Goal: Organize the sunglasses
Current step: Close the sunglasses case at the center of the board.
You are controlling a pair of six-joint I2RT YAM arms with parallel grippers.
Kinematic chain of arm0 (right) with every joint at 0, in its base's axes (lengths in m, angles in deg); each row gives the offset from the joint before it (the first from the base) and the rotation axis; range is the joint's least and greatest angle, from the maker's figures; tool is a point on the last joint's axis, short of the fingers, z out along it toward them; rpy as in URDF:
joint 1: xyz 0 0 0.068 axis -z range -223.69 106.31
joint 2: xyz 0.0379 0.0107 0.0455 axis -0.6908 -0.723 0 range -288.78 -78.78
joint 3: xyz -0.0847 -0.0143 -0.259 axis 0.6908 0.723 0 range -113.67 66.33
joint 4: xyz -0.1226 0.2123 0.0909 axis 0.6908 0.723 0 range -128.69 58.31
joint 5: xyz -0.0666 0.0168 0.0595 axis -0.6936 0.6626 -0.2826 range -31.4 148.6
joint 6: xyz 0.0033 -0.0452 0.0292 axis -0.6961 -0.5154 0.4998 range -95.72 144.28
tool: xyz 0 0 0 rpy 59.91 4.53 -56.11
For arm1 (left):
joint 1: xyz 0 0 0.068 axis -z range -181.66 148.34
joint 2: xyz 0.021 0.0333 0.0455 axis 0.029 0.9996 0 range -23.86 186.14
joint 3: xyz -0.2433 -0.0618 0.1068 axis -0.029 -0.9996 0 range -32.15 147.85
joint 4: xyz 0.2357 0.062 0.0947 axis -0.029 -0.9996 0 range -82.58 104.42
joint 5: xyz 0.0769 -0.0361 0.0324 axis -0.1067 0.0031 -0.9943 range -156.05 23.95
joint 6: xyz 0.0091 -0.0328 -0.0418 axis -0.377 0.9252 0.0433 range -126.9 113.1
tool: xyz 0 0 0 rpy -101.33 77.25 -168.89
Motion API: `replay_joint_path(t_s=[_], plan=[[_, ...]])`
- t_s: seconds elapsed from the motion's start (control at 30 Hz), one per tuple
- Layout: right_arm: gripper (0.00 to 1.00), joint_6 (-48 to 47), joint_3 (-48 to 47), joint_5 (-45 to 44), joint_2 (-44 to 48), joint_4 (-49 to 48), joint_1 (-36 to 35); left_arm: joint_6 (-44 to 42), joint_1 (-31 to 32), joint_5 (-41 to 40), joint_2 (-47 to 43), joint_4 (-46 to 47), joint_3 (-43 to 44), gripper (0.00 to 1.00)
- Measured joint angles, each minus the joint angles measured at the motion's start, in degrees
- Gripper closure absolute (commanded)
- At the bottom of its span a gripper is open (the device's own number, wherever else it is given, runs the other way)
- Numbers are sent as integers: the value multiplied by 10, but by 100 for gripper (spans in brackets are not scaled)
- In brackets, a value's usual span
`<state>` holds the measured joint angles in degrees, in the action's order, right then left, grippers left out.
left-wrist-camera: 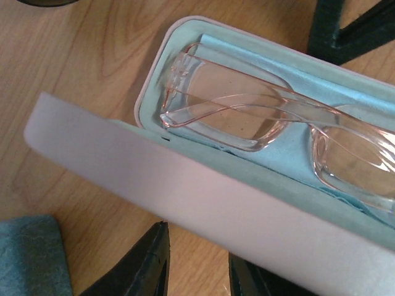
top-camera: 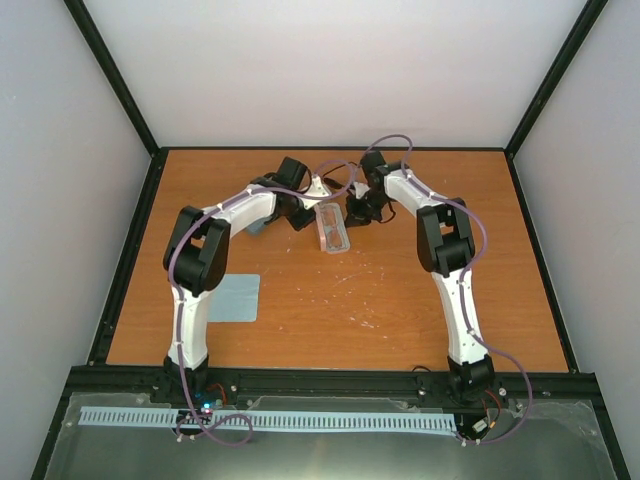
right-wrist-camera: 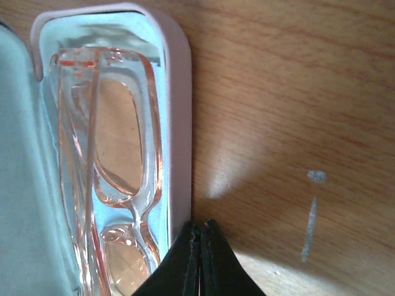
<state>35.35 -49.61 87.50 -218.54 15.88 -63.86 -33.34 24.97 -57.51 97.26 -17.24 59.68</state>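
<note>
The pale reddish-clear sunglasses (left-wrist-camera: 247, 114) sit folded inside the open pink case (left-wrist-camera: 148, 74) on the desk (right-wrist-camera: 296, 92). Left tool (left-wrist-camera: 199, 245) has its fingers apart right by the raised lid (left-wrist-camera: 185, 185). Right tool (right-wrist-camera: 200, 231) is pinched together just beside the case's rim.

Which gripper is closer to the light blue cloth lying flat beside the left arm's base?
Left. The left gripper is at the pink case's left side, behind and right of the cloth. The right gripper is on the case's other side, farther right.
</note>
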Motion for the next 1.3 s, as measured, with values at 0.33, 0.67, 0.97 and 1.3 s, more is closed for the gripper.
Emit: replay_joint_path(t_s=[0.33, 0.67, 0.97, 1.3], plan=[[97, 12, 77, 22, 36, -73, 3, 2, 0, -6, 27, -16, 30, 73], [97, 23, 120, 42, 55, -101, 1, 13, 20, -11, 57, -26, 84, 73], [93, 23, 143, 49, 66, -115, -17, 20, 65, 3, 70, -25, 95, 75], [87, 42, 276, -28, 181, -104, 13, 38, 10, 1, -13, 7, 47, 74]])
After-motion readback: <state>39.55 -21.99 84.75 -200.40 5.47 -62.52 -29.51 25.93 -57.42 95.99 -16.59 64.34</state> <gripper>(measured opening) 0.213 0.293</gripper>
